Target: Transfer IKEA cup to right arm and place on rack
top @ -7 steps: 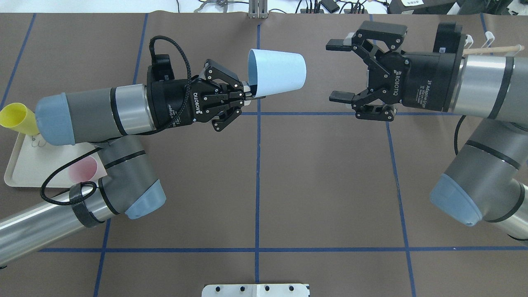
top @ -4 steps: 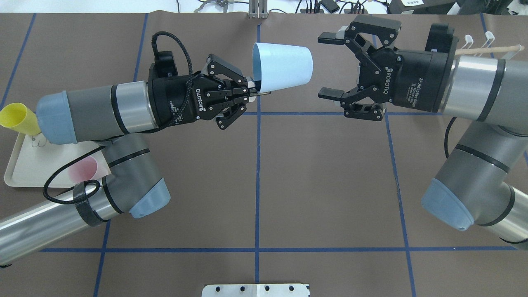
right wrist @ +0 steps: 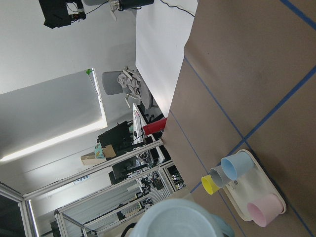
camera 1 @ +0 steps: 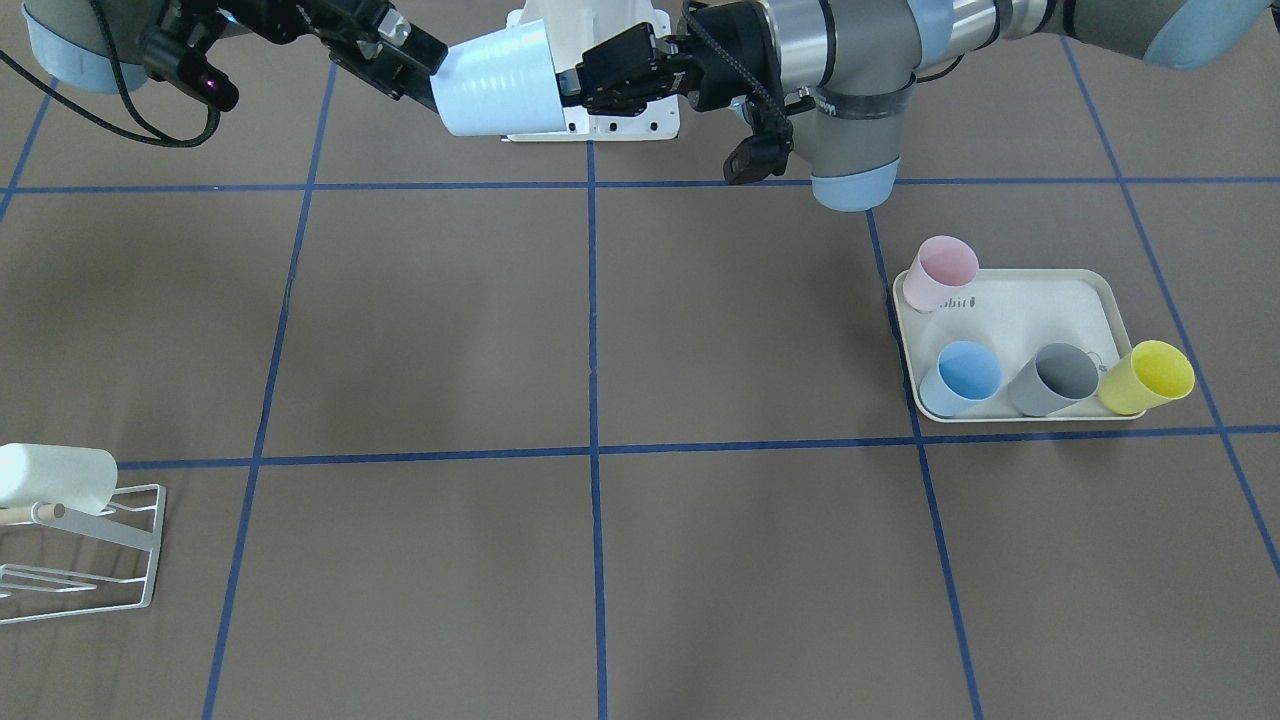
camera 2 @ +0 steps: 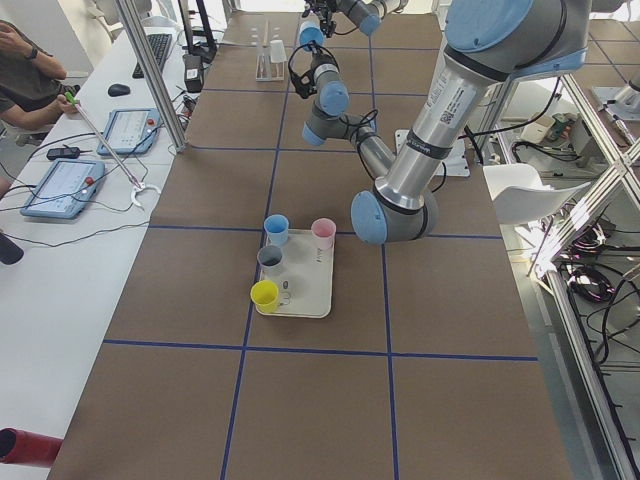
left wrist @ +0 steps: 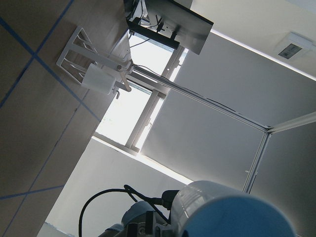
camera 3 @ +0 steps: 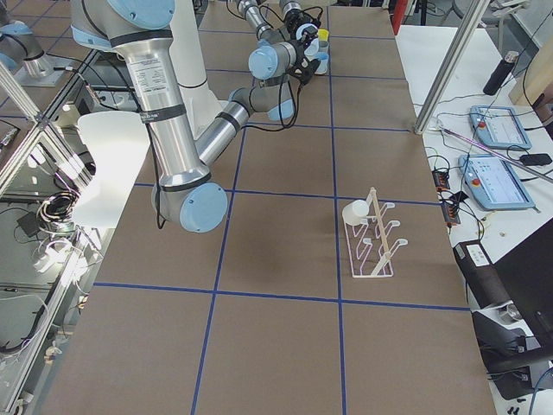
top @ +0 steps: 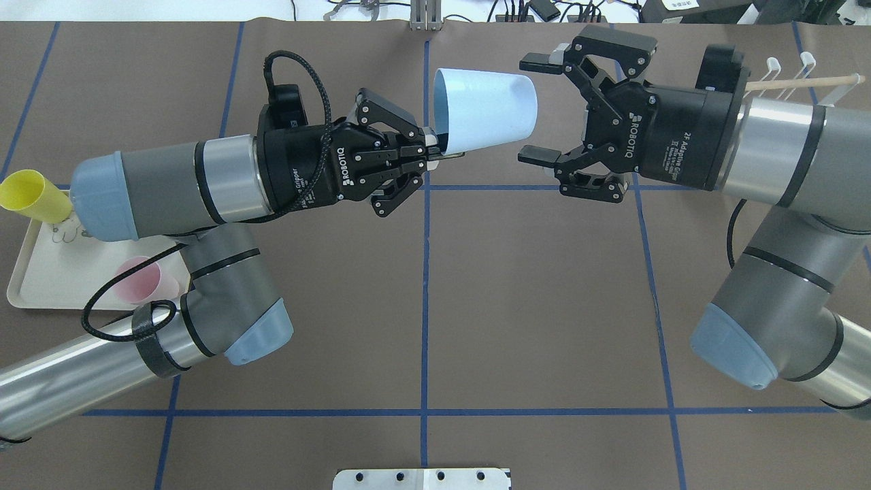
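The pale blue IKEA cup (top: 486,119) lies on its side in the air over the table's far middle. My left gripper (top: 441,146) is shut on the cup's rim, one finger inside the mouth. The right arm's gripper (top: 534,109) is open, and its two fingers flank the cup's base end without closing on it. From across the table, the cup (camera 1: 495,85) hangs between the left gripper (camera 1: 585,85) and the right gripper (camera 1: 415,62). The white wire rack (camera 1: 80,560) stands at the table's right end, with a white cup (camera 1: 55,478) on it. The rack (camera 3: 373,238) also shows from the side.
A cream tray (camera 1: 1010,300) at the robot's left holds a pink cup (camera 1: 940,272), a blue cup (camera 1: 962,378), a grey cup (camera 1: 1055,378) and a yellow cup (camera 1: 1150,378). A white mounting plate (top: 422,478) sits at the near edge. A person (camera 2: 20,60) sits at the side desk.
My left arm has carried the cup right and slightly away. The right gripper has moved left, so its open fingers now sit on either side of the cup's base.
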Robot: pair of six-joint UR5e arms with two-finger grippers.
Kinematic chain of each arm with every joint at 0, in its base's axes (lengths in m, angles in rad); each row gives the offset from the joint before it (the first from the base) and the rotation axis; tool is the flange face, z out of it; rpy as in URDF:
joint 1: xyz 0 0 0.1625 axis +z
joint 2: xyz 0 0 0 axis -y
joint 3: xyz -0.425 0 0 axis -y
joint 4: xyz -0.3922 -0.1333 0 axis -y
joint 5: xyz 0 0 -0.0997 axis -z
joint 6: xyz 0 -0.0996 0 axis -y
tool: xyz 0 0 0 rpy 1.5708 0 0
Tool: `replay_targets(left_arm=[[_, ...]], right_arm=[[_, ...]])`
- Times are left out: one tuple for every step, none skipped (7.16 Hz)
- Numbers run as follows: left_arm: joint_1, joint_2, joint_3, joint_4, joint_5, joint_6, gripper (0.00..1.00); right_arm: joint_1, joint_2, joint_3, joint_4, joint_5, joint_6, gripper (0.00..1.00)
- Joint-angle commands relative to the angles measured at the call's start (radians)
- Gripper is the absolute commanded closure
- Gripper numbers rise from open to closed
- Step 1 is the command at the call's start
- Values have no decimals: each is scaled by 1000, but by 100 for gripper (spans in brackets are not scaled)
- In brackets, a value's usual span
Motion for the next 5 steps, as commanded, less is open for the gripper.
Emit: replay_targets(left_arm=[[4,-11,-1,0,0,-1,100],[6,-17,1,0,0,-1,100],[9,-17,1,2,0,-1,100],[9,-17,2,0,0,1,100],[9,-17,1,2,0,1,100]], right_arm=[[-11,0,2,0,-21,2,1],[-13,0,2,0,-23,5,1],[-16,1,3,0,-24,10,1],[-19,1,3,0,-24,10,1],[-19,1,3,0,-24,10,1]])
